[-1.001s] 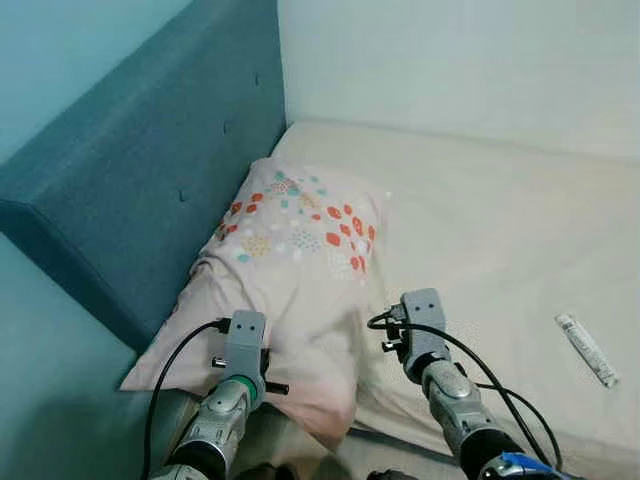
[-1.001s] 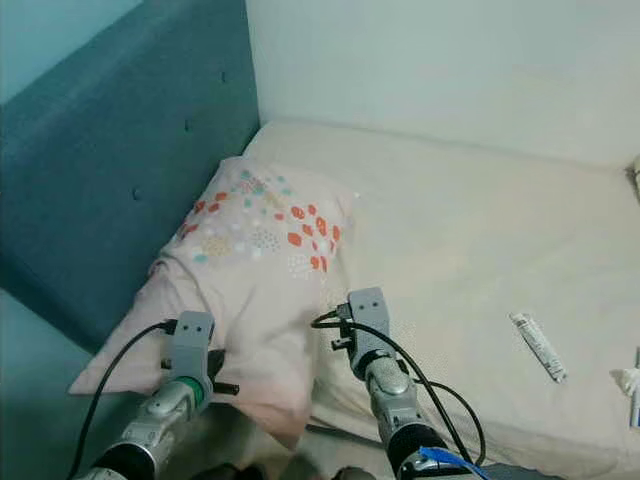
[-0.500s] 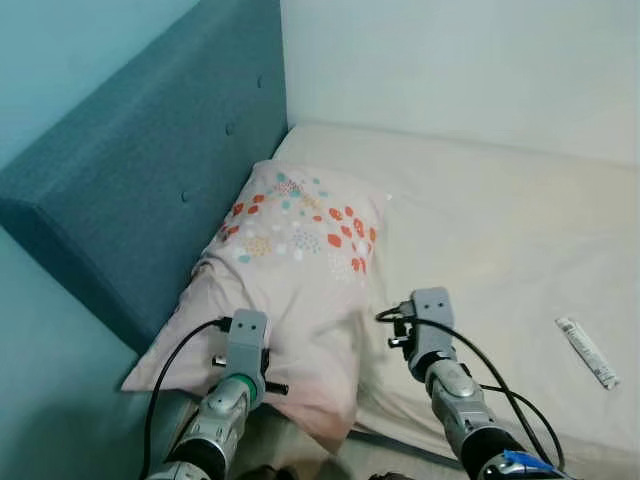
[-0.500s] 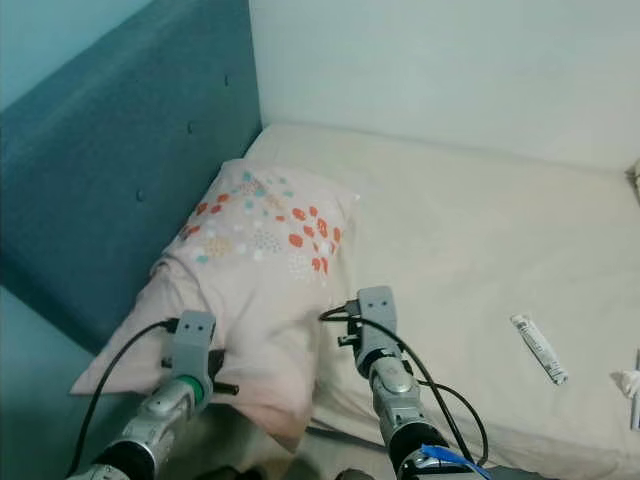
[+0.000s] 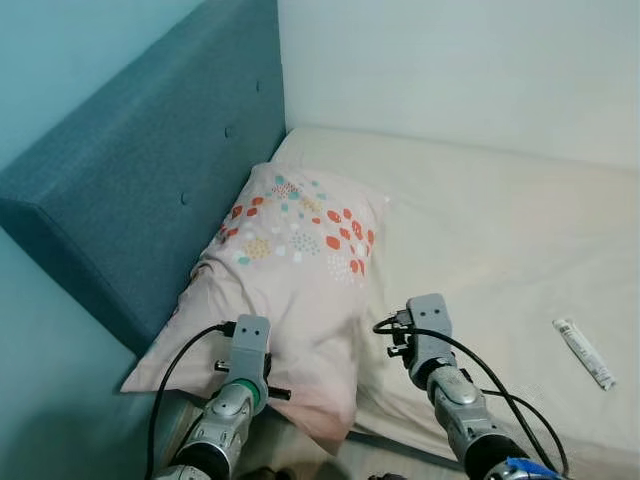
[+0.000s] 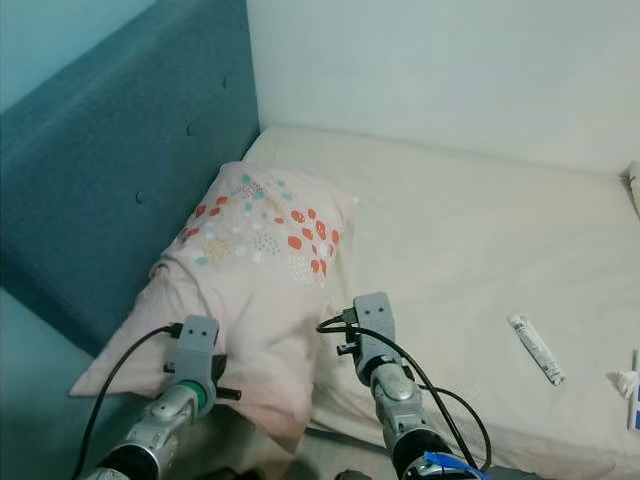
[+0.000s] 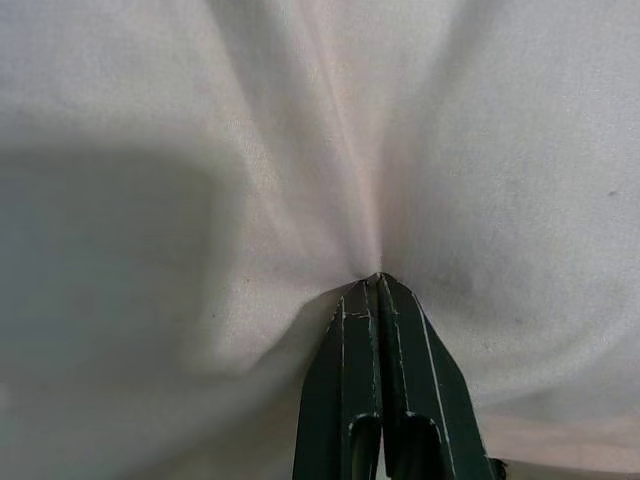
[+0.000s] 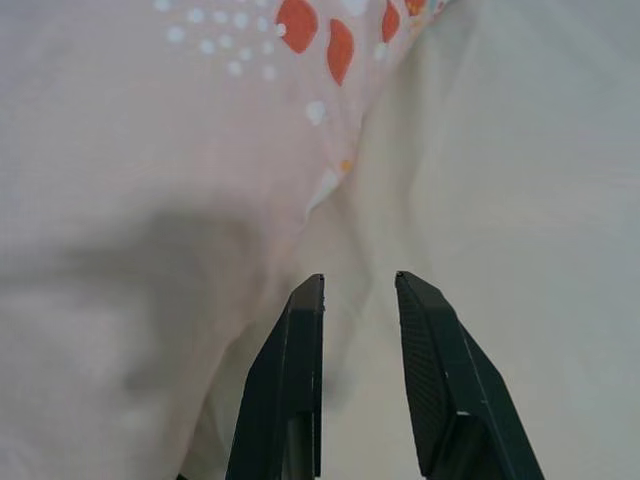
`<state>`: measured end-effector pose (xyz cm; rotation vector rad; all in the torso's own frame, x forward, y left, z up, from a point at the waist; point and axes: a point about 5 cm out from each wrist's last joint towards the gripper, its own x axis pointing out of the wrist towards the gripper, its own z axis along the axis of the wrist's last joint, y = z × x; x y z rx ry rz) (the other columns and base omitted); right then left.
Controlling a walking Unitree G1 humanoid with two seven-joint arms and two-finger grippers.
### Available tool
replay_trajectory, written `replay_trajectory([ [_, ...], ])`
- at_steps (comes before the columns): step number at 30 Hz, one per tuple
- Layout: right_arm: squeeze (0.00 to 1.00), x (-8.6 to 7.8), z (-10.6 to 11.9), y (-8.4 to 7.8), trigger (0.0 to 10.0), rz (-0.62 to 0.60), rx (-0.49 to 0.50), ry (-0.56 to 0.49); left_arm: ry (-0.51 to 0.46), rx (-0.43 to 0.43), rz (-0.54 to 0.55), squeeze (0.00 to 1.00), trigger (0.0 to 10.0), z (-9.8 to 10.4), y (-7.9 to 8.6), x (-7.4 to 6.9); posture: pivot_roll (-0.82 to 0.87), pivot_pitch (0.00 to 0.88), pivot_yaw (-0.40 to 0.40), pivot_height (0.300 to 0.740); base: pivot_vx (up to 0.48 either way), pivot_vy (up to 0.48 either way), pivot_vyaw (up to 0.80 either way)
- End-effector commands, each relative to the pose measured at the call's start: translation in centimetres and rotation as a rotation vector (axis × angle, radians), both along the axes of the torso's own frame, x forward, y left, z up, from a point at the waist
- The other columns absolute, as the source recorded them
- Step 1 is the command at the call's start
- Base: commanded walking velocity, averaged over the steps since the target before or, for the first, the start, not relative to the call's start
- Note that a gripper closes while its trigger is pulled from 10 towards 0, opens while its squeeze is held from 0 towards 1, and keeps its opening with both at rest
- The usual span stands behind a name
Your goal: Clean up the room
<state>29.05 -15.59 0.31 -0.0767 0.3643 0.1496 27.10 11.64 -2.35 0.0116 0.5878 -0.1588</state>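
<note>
Left gripper (image 7: 378,285): nearest the robot, fingers pinched together on a fold of the pillow's cloth, which puckers toward the tips. Sits at the pillow's near end by the bed's edge.

Right gripper (image 8: 355,290): fingers apart, holding nothing, tips poised just beside the pillow's right-hand edge, over the sheet.

Pillow (image 5: 300,260): pale pink with red and teal spots toward its far end. Lies lengthwise on the mattress, its left side against the headboard, near corner hanging over the bed's edge.

Mattress (image 5: 490,230): cream sheet, lightly creased.

Small tube (image 5: 585,352): white, lying on the sheet, well apart from the pillow, to the right.

Headboard (image 5: 140,170): blue, padded, buttoned.

Step in hand, as judged: straightening the pillow. Next move likely calls for the right gripper to close on the pillow's edge, so both can lift or slide it square to the headboard.
</note>
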Motion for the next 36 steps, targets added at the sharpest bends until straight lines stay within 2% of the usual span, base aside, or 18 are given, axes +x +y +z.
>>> replay_trajectory([
  [1, 0.0, -0.1, -0.3, -0.1, 10.0, -0.017, 0.004, 0.024, 0.032, -0.005, 0.018, 0.0, 10.0, -0.5, 0.2, -0.4, 0.07, 0.027, 0.068, 0.74, 0.0, 0.0, 0.0],
  [8, 0.0, -0.2, -0.3, 0.5, 10.0, 0.01, -0.002, 0.019, 0.007, -0.008, 0.05, 0.0, 10.0, -0.1, 1.2, 0.0, 0.07, 0.0, 0.073, 0.74, 0.0, 0.0, 0.0],
  [12, 0.0, -0.2, -0.3, 0.0, 10.0, -0.032, 0.01, 0.014, 0.0, -0.007, 0.053, 0.0, 10.0, 0.2, 1.4, 0.4, 0.07, 0.0, 0.085, 0.74, 0.0, 0.0, 0.0],
  [14, 0.0, 0.0, -0.2, 0.2, 10.0, -0.04, 0.003, 0.01, 0.004, 0.01, 0.012, 0.0, 10.0, 0.1, 0.9, 0.4, 0.08, 0.0, 0.073, 0.74, 0.0, 0.0, 0.0],
  [15, 0.0, 0.2, 0.0, 0.9, 10.0, -0.002, 0.009, 0.003, -0.014, 0.038, -0.044, 0.0, 10.0, 0.3, 0.5, 0.5, 0.08, 0.0, 0.076, 0.74, 0.0, 0.0, 0.0],
  [18, 0.0, 0.2, 0.1, 1.1, 10.0, 0.015, 0.013, 0.001, -0.023, 0.048, -0.061, 0.0, 10.0, 0.5, 0.4, 0.6, 0.08, 0.0, 0.076, 0.74, 0.0, 0.0, 0.0],
  [19, 0.0, 0.3, 0.1, 0.9, 10.0, -0.007, 0.021, 0.002, -0.01, 0.022, -0.001, 0.0, 10.0, 0.4, 1.0, 0.7, 0.09, 0.0, 0.079, 0.74, 0.0, 0.0, 0.0],
  [22, 0.0, 0.4, 0.1, 0.8, 10.0, -0.022, 0.024, 0.004, 0.002, 0.007, 0.036, 0.0, 10.0, 0.4, 1.4, 0.7, 0.09, 0.0, 0.08, 0.74, 0.0, 0.0, 0.0],
  [25, 0.0, -0.2, -0.4, 0.8, 10.0, -0.01, 0.022, 0.02, 0.013, 0.0, 0.028, 0.0, 10.0, 0.1, 1.0, 0.3, 0.09, 0.0, 0.086, 0.74, 0.0, 0.0, 0.0],
  [29, 0.0, -0.7, -0.8, 0.5, 10.0, -0.029, 0.018, 0.027, 0.013, -0.015, 0.048, 0.0, 10.0, -0.2, 1.3, 0.0, 0.08, 0.0, 0.091, 0.74, 0.0, 0.0, 0.0],
  [33, 0.0, -0.5, -0.6, -0.5, 10.0, -0.121, 0.055, 0.022, 0.017, 0.024, -0.017, 0.0, 10.0, -0.5, 1.1, -0.4, 0.1, 0.002, 0.09, 0.74, 0.0, 0.0, 0.0],
  [34, 0.0, -0.3, -0.5, -0.4, 10.0, -0.136, 0.078, 0.03, 0.033, 0.022, -0.003, 0.0, 10.0, -0.7, 1.2, -0.6, 0.11, 0.04, 0.082, 0.74, 0.0, 0.0, 0.0],
  [35, 0.0, -0.3, -0.5, -0.4, 10.0, -0.136, 0.078, 0.03, 0.033, 0.022, -0.003, 0.0, 10.0, -0.7, 1.2, -0.6, 0.11, 0.04, 0.082, 0.74, 0.0, 0.0, 0.0],
  [36, 0.0, 0.0, -0.3, 0.0, 10.0, -0.126, 0.08, 0.023, 0.016, 0.007, 0.012, 0.0, 10.0, -0.5, 1.3, -0.5, 0.1, 0.0, 0.088, 0.74, 0.0, 0.0, 0.0],
])
